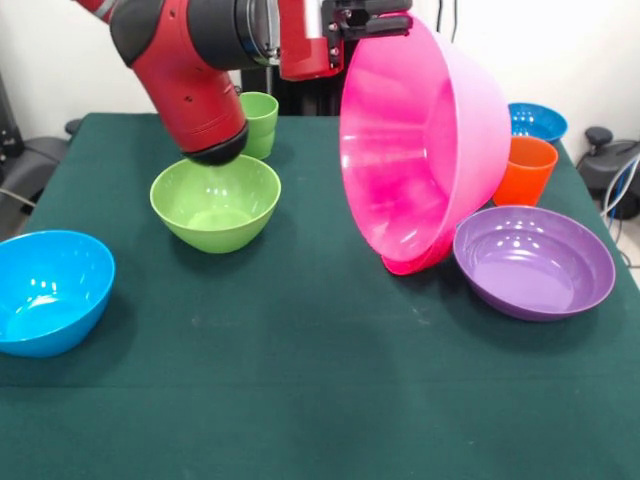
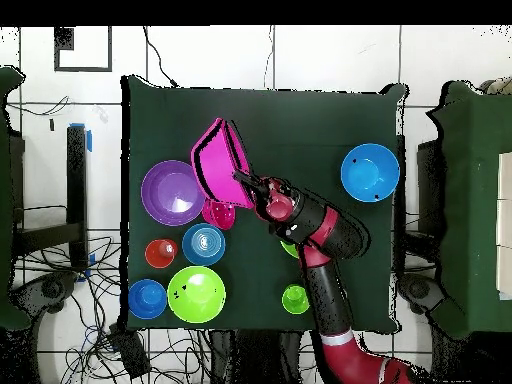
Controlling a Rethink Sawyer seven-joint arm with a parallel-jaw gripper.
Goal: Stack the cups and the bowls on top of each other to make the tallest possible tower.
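Observation:
My gripper [image 1: 370,22] is shut on the top rim of the big pink bowl [image 1: 425,150] and holds it tipped on its side, mouth facing left in the front view. The bowl's lower edge hangs in front of the small red-pink bowl [image 1: 412,264]. In the overhead view the gripper [image 2: 243,180] grips the pink bowl [image 2: 215,160] beside the purple bowl [image 2: 172,192]. The purple bowl [image 1: 535,262] sits just right of it, with the orange cup [image 1: 525,170] behind it. A lime green bowl [image 1: 215,203] and the light green cup [image 1: 258,122] stand below my arm.
A blue bowl [image 1: 50,290] sits at the front left and another [image 1: 537,122] at the back right. The overhead view shows a further blue bowl [image 2: 203,243] and a second lime green bowl [image 2: 196,295], hidden behind the pink bowl in the front view.

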